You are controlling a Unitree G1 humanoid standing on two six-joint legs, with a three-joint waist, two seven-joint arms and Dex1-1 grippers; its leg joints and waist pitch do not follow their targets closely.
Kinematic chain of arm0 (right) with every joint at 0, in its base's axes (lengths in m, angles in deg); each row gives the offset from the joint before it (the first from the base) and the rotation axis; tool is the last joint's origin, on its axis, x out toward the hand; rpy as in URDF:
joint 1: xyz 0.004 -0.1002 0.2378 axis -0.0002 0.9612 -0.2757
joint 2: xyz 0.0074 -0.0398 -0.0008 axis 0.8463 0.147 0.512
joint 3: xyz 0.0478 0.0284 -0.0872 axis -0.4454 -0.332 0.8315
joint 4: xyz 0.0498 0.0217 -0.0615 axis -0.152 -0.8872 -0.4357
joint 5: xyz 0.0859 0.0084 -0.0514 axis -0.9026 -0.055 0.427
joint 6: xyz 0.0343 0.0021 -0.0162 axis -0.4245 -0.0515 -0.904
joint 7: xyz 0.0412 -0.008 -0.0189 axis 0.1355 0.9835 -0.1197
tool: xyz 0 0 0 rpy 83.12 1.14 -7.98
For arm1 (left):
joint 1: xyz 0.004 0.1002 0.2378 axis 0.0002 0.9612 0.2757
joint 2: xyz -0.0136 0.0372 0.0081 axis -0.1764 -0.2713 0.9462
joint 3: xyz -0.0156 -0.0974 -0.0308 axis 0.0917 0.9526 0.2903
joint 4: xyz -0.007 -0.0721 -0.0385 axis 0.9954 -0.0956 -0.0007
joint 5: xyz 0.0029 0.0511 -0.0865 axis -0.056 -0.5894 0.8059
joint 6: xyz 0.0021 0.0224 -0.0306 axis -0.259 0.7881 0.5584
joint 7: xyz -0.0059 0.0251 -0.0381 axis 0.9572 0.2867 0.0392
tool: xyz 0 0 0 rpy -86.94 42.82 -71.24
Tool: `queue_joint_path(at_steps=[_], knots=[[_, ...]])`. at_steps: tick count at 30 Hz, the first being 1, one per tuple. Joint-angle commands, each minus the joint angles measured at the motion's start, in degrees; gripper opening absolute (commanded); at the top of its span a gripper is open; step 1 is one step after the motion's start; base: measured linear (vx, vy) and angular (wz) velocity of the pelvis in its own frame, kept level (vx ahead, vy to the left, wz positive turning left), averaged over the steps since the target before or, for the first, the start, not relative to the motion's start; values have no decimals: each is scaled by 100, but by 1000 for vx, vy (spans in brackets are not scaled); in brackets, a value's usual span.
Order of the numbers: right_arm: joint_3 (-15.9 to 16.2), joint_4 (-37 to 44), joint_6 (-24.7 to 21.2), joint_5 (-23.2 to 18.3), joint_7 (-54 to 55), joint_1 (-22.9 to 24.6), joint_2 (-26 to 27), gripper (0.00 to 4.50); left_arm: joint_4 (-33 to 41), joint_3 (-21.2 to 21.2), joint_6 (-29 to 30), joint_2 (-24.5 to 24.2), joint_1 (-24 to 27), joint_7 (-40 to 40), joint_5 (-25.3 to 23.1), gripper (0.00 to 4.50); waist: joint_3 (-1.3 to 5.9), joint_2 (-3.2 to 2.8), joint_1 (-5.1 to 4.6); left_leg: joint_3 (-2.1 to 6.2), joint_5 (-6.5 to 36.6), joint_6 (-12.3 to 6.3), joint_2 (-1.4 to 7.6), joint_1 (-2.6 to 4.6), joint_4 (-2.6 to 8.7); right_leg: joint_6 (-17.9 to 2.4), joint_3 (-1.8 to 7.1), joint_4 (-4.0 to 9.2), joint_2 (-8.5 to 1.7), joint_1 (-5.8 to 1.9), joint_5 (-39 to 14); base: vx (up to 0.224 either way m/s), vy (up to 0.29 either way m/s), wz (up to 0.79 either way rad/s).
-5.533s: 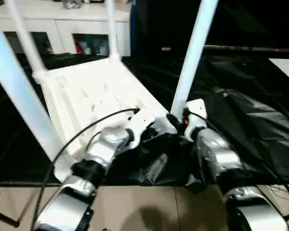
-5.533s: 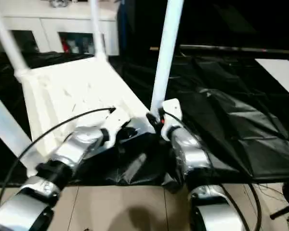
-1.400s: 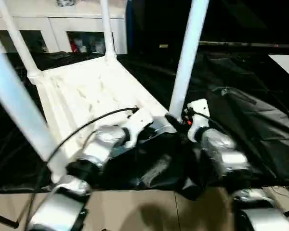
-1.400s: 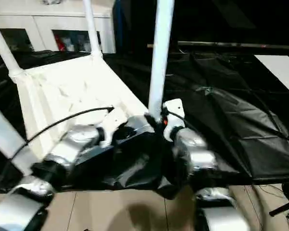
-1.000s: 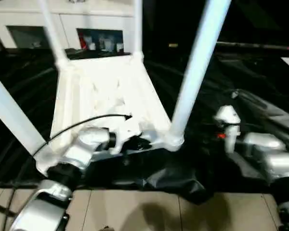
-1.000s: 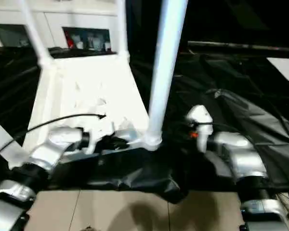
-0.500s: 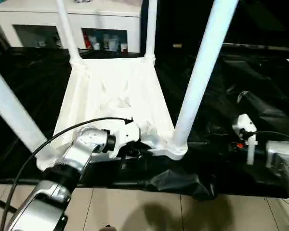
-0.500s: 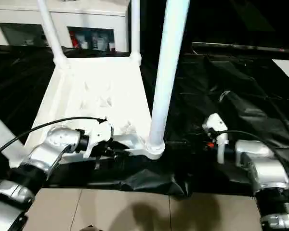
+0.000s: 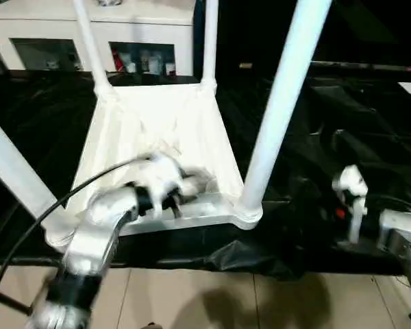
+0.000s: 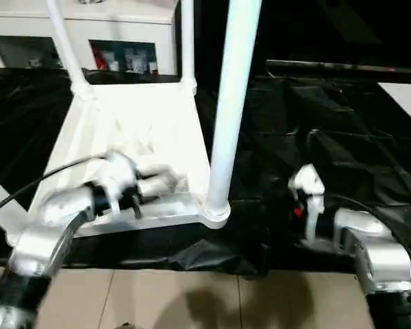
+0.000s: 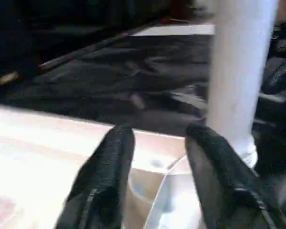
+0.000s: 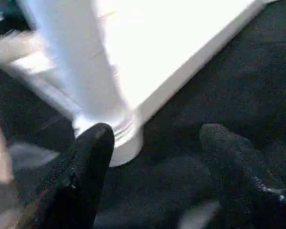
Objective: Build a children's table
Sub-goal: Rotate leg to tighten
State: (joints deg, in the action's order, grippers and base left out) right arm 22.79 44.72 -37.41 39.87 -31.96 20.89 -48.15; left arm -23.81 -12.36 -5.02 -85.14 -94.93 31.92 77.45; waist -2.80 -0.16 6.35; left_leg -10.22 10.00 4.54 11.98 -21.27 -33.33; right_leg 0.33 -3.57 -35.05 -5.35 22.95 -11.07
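The children's table lies upside down on a black sheet, its ribbed tabletop (image 9: pixel 157 137) facing up. Four white legs stand in the corner sockets, the nearest (image 9: pixel 281 103) at the front right corner. My left gripper (image 11: pixel 155 136) hovers over the tabletop's near rim, open, with nothing between its black fingers (image 11: pixel 109 162). My right gripper (image 12: pixel 155 136) is off to the right of that front right leg (image 12: pixel 76 62), open and empty, with the leg's socket (image 12: pixel 117 138) just beyond its fingertips. The right wrist (image 9: pixel 349 192) sits low over the sheet.
The black sheet (image 9: pixel 356 103) covers a raised work table under and to the right of the children's table. A white cabinet with glass doors (image 9: pixel 137 34) stands behind. Tan floor tiles (image 9: pixel 192 301) run along the sheet's near edge.
My left gripper has gone from shut on the near rim to open and has lifted a little. The right arm has drifted slightly away from the front right leg.
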Motion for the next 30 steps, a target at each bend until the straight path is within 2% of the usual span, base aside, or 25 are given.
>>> queue_joint_path(at_steps=[1, 2, 3, 5, 6, 9, 10, 11, 13, 14, 15, 17, 18, 19, 22, 23, 24, 27, 30], knots=[[-165, 229, -120, -49, 189, 97, 1, 320, 612, -104, 564, -322, 289, -356, 195, 252, 320, 43, 5, 24, 1424, -130, 124, 47, 418, -881, 199, 496, -231, -243, -1762, 0, 0, 0], [-151, 288, -120, -81, 171, 150, 2, 320, 879, -204, 802, -491, 426, -583, 334, 252, 325, 36, -1, 28, 1354, -166, 121, 32, 423, -887, 207, 482, -222, -242, -1633, 0, 0, 0], [-110, 306, -77, -80, 127, 186, -6, 320, 1101, -295, 1044, -682, 523, -815, 463, 266, 318, -14, -9, 25, 1384, -169, 114, 43, 426, -912, 209, 475, -200, -221, -1565, 0, 0, 0], [-19, 294, -3, -63, 70, 203, -42, 320, 1359, -404, 1374, -954, 604, -1086, 719, 276, 314, -4, -21, 17, 1378, -172, 113, 48, 426, -1001, 212, 465, -184, -219, -1388, 0, 0, 0], [16, 280, 24, -52, 41, 199, -58, 320, 1421, -436, 1475, -1049, 615, -1204, 833, 284, 315, -29, -15, 9, 1407, -158, 106, 68, 421, -1057, 211, 463, -177, -209, -1327, 0, 0, 0], [65, 332, -57, -103, -151, 176, -183, 320, 1741, -577, 2046, -1561, 628, -1680, 1030, 311, 308, -52, -20, 15, 1446, -128, 94, 63, 426, -1103, 211, 436, -171, -233, -1275, 0, 0, 0], [88, 350, -65, -103, -187, 182, -204, 320, 1752, -595, 2090, -1618, 626, -1705, 994, 314, 303, -43, -34, 10, 1453, -125, 95, 73, 424, -1105, 213, 435, -166, -232, -1244, 0, 0, 0], [220, 454, -106, -98, -368, 222, -317, 320, 1804, -701, 2320, -1937, 615, -1819, 768, 318, 303, -97, -34, 13, 1475, -110, 91, 82, 420, -1096, 215, 440, -165, -238, -1243, 0, 0, 0], [366, 548, -150, -77, -528, 270, -418, 320, 1710, -822, 2376, -2206, 575, -1855, 420, 346, 295, -78, -58, 13, 1484, -141, 79, 70, 418, -1020, 218, 446, -159, -250, -1303, 0, 0, 0], [464, 630, -222, -88, -635, 307, -471, 320, 1572, -917, 2397, -2382, 529, -1838, 172, 353, 289, -103, -76, 20, 1540, -128, 76, 75, 423, -982, 216, 463, -167, -250, -1447, 0, 0, 0], [470, 635, -227, -89, -641, 309, -474, 320, 1564, -923, 2398, -2392, 526, -1837, 158, 353, 286, -93, -87, 18, 1542, -124, 72, 72, 424, -963, 219, 475, -169, -253, -1507, 0, 0, 0], [558, 722, -212, -93, -709, 343, -503, 320, 1401, -920, 2472, -2502, 423, -1595, 23, 366, 301, -115, -105, 25, 1556, -88, 73, 76, 419, -974, 213, 469, -177, -249, -1561, 0, 0, 0], [579, 737, -189, -89, -714, 345, -499, 320, 1322, -915, 2534, -2566, 357, -1434, -20, 378, 311, -99, -112, 28, 1538, -79, 76, 77, 412, -1006, 213, 464, -180, -251, -1511, 0, 0, 0], [584, 734, -183, -84, -711, 342, -494, 320, 1306, -941, 2538, -2645, 349, -1431, -56, 387, 317, -113, -114, 34, 1515, -84, 72, 76, 413, -1035, 209, 456, -176, -253, -1472, 0, 0, 0], [589, 762, -168, -122, -705, 345, -498, 320, 1252, -883, 2515, -2839, 345, -1294, -218, 410, 315, -100, -117, 30, 1494, -105, 73, 73, 409, -1096, 210, 449, -183, -251, -1448, 0, 0, 0], [588, 776, -174, -140, -707, 350, -501, 320, 1241, -850, 2507, -2855, 346, -1259, -242, 422, 318, -102, -120, 31, 1487, -108, 69, 67, 407, -1082, 207, 450, -186, -259, -1476, 0, 0, 0], [592, 790, -177, -155, -722, 357, -504, 320, 1222, -785, 2484, -2894, 350, -1207, -284, 429, 314, -33, -124, 25, 1473, -125, 70, 62, 406, -1067, 206, 459, -185, -259, -1509, 0, 0, 0], [627, 785, -179, -146, -747, 362, -496, 320, 1142, -682, 2411, -3068, 369, -1151, -464, 441, 308, -46, -102, 30, 1469, -141, 71, 68, 405, -1013, 211, 467, -198, -241, -1714, 0, 0, 0], [637, 795, -147, -169, -739, 358, -457, 320, 1178, -591, 2279, -3164, 421, -1040, -445, 447, 307, -56, -98, 39, 1532, -117, 66, 74, 406, -931, 206, 477, -199, -229, -1902, 0, 0, 0]])
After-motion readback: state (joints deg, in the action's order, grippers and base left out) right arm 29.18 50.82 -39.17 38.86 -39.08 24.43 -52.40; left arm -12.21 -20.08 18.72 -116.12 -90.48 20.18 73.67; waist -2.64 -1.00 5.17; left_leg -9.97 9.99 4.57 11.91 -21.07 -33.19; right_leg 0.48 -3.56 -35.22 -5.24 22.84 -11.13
